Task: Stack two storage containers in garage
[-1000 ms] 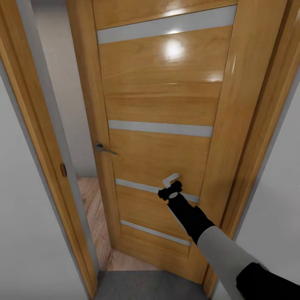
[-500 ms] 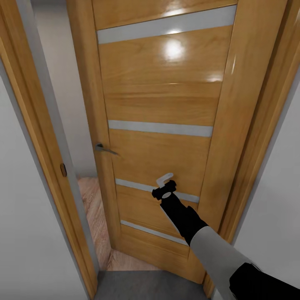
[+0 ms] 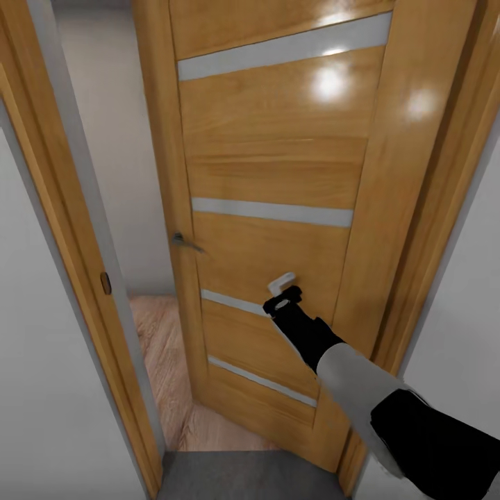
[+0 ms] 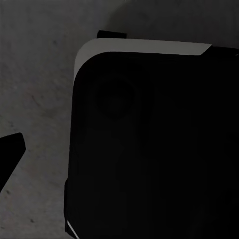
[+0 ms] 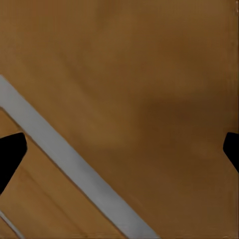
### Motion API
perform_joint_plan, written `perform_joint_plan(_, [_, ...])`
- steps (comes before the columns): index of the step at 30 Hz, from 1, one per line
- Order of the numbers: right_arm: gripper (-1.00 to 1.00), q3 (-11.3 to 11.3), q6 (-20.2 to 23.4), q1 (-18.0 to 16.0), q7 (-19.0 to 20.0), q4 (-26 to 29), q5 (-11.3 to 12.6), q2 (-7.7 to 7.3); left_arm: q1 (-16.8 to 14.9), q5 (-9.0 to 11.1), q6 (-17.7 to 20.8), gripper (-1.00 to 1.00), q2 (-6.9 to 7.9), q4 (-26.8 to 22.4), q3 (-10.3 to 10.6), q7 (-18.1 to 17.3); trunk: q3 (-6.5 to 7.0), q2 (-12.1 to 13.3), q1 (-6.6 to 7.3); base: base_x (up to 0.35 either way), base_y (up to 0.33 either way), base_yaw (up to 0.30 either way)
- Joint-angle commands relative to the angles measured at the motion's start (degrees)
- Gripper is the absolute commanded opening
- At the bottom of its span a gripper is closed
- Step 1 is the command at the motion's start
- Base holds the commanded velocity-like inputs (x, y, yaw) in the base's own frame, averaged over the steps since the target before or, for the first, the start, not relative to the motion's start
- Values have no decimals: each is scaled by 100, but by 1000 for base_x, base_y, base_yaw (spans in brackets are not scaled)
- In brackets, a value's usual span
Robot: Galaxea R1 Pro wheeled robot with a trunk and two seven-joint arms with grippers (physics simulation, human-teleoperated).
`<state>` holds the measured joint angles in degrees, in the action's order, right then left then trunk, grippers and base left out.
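The storage containers are out of view. I face the oak door (image 3: 278, 160) with four frosted strips, standing partly ajar. My right gripper (image 3: 281, 286) is at the door's face between the two middle strips, at or almost at the wood. In the right wrist view the gripper (image 5: 119, 149) is open, its dark fingertips (image 5: 10, 152) far apart against the wood, with nothing between them. In the left wrist view one fingertip (image 4: 10, 149) of my left gripper sits far out at the picture's edge over the concrete floor (image 4: 35, 74), beside the robot's own black body (image 4: 149, 139).
The door's metal handle (image 3: 186, 242) sticks out near its free edge. Through the gap I see light wood-plank floor (image 3: 160, 347) and a white wall. The oak door frame (image 3: 76, 208) stands close at the left, another post at the right. Grey concrete floor (image 3: 243, 479) lies under me.
The door has swung further open, so its free edge and handle sit more to the right and the gap is wider. My right gripper has moved up and forward along with the door.
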<state>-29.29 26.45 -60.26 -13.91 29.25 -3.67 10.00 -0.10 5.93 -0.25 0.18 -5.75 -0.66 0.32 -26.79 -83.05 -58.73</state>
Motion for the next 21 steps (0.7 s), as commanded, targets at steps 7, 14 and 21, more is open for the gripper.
perform_joint_plan(7, [100, -6, 61, -218, -210, -312, -115, 0, 1, 58, -3, 100, 0, -5, -2, 3, -6, -3, 0, 0, 0, 0])
perform_joint_plan(14, [100, -1, 51, -441, -250, -642, -78, 0, 1, 58, -2, 100, 0, -5, -2, 3, -6, -3, 0, 0, 0, 0])
perform_joint_plan(21, [100, 8, -44, -503, -256, -716, -50, 0, 1, 58, -2, 100, 0, -5, 3, 3, -6, -3, 0, 0, 0, 0])
